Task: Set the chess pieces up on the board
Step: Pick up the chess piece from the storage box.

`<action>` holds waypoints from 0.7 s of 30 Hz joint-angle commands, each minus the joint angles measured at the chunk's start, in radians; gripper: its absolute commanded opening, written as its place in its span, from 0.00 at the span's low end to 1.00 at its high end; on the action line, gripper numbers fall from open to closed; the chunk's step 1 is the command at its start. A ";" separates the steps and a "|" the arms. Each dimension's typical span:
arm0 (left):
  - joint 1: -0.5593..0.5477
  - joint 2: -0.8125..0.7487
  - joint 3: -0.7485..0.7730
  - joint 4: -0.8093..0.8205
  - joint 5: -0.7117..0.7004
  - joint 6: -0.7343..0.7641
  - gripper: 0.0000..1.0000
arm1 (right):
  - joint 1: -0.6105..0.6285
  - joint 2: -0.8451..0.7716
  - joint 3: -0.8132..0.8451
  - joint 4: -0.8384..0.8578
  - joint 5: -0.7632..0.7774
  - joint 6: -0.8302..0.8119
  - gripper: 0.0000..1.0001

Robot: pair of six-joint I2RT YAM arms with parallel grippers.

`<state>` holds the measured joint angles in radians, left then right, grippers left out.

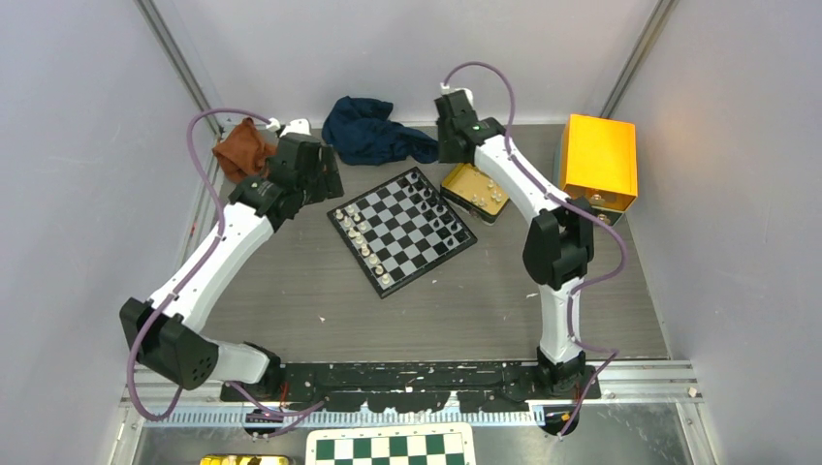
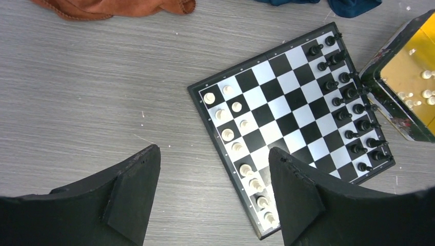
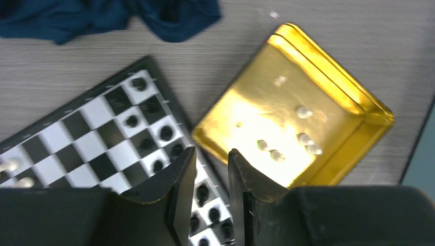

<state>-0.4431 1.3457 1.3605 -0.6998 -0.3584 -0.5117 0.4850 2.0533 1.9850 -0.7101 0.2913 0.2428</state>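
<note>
Desk [image 1: 291, 310]: grey, wood-grained, pictured from above.
Centre: board [image 1: 401, 230], laid askew.
Just beside it: gold tin [image 3: 241, 113], set at its right edge.
Far side: blue cloth [image 1: 373, 131] and brown cloth [image 1: 242, 150], crumpled.
Far right: yellow box [image 1: 599, 160].

One board [image 2: 287, 110], two cloths [image 1: 242, 147] [image 1: 373, 129], one gold tin [image 3: 338, 84].

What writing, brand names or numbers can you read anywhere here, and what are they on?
No text can be read anywhere.
Rim of the board: tiny pale marks, too small to read.
Outer wall of the gold tin: dark mottled print, too blurred to read.
The orange box: no lettering visible.
</note>
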 commanded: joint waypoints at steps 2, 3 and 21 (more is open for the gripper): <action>-0.003 0.046 0.065 0.060 -0.033 0.020 0.78 | -0.084 -0.023 -0.070 0.087 -0.018 0.042 0.35; -0.003 0.057 0.073 0.056 -0.030 0.019 0.78 | -0.094 -0.015 -0.078 0.093 -0.023 0.046 0.35; -0.003 0.127 0.131 0.029 -0.019 0.028 0.78 | -0.162 0.051 -0.230 0.148 -0.072 0.085 0.35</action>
<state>-0.4431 1.4712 1.4532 -0.6933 -0.3649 -0.4992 0.3317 2.1151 1.7802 -0.6090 0.2218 0.3069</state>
